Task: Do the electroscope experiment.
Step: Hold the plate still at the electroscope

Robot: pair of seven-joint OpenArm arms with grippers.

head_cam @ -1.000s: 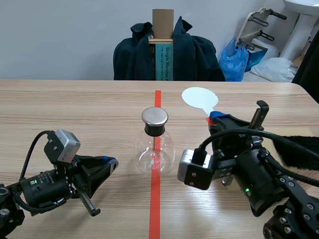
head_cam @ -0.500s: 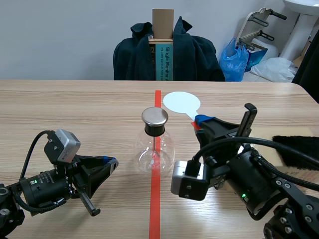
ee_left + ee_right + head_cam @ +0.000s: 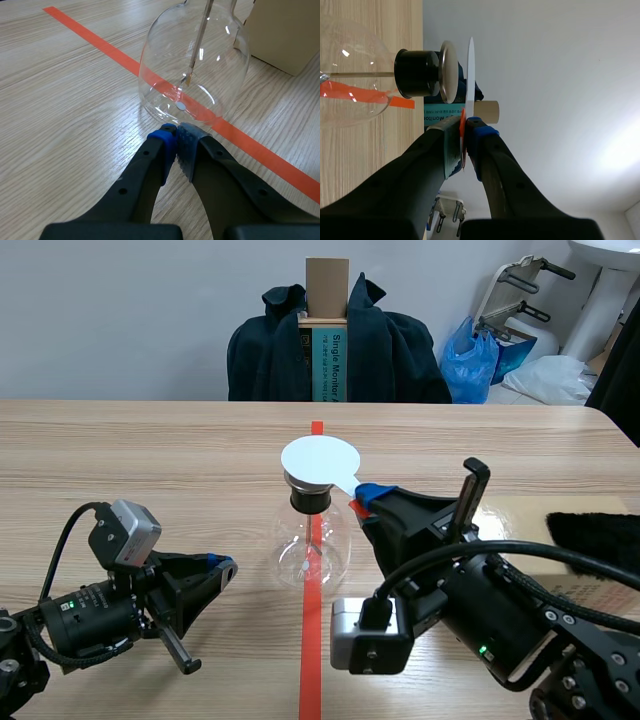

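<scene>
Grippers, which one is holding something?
The right gripper, shut on the white disc over the flask; the left gripper is shut on nothing.

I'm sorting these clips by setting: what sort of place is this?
Probably an office or lab room set up for robot trials: a wooden table marked with orange-red tape, a glass electroscope flask with a white disc held near its cap, and a coat-draped chair behind.
</scene>
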